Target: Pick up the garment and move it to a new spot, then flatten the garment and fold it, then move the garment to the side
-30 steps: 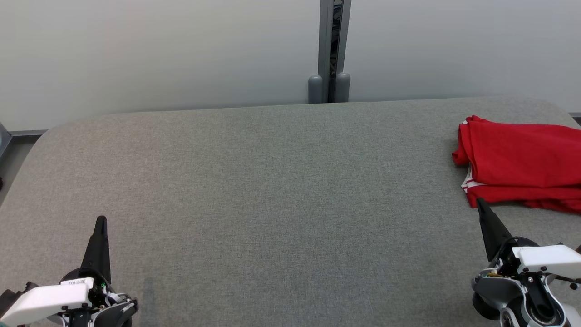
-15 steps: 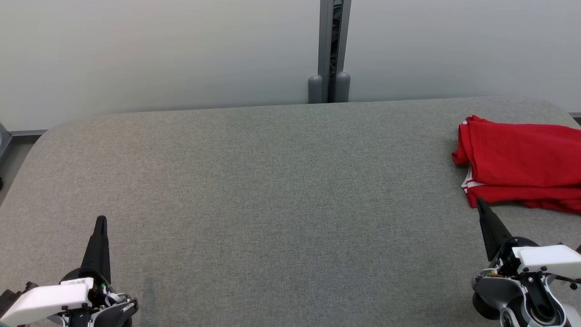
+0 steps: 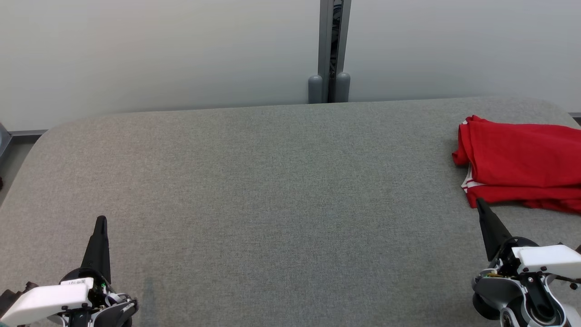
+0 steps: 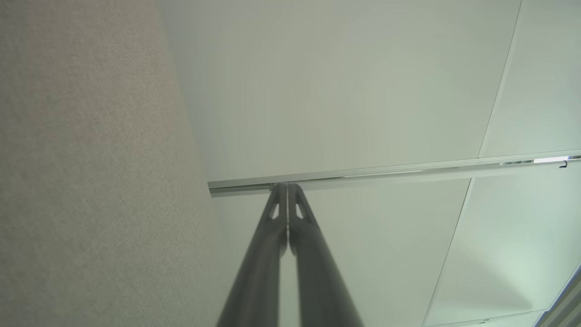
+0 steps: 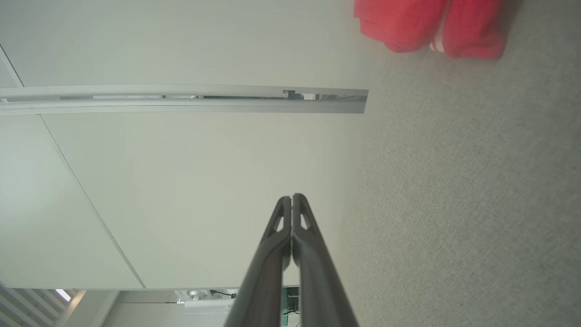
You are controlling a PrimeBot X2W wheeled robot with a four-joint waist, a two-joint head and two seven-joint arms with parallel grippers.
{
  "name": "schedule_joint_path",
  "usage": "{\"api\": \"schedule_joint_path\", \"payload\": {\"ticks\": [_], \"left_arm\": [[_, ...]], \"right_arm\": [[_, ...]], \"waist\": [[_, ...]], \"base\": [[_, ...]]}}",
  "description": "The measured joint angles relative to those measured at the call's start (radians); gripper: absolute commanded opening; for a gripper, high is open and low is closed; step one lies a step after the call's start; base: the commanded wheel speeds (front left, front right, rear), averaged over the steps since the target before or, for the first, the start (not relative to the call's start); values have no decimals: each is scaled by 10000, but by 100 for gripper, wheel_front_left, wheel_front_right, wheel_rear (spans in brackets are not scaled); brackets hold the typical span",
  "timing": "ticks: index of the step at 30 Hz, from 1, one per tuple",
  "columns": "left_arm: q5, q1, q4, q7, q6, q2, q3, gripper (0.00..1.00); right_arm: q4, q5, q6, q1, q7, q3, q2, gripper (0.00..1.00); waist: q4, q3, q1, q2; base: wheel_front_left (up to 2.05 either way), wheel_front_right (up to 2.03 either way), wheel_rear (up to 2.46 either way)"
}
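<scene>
We start with the grey fabric-covered table (image 3: 272,190), which runs across the head view below pale wall panels (image 3: 159,54) joined by a grey upright post (image 3: 330,45). It is the only thing here that carries anything, and what it carries is the red garment (image 3: 522,159). The garment lies at the table's far right, stacked in flat layers with a white-striped hem showing at its near left corner.

We judge the folding done and the garment already set aside, so the step in hand is to finish cleanly and leave the stack alone.

The right gripper (image 3: 479,202) has its two dark fingers pressed together on nothing. In the head view its tip appears right at the garment's near hem. In the right wrist view the cloth lies ahead of the tips and apart from them. If that arm moves, we would draw it back and away from the hem, not sideways across it, so the layers cannot be dragged open.

The left gripper (image 3: 100,221) is at the near left, well apart from the garment, its fingers likewise closed on nothing.
</scene>
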Motion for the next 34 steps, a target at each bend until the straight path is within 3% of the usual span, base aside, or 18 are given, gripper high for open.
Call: {"api": "schedule_joint_path", "payload": {"ticks": [34], "left_arm": [[0, 0, 0, 0, 2, 0, 0, 0]], "right_arm": [[4, -29, 0, -1, 44, -63, 46, 0]], "waist": [[0, 0, 1, 0]], "base": [[0, 0, 0]]}}
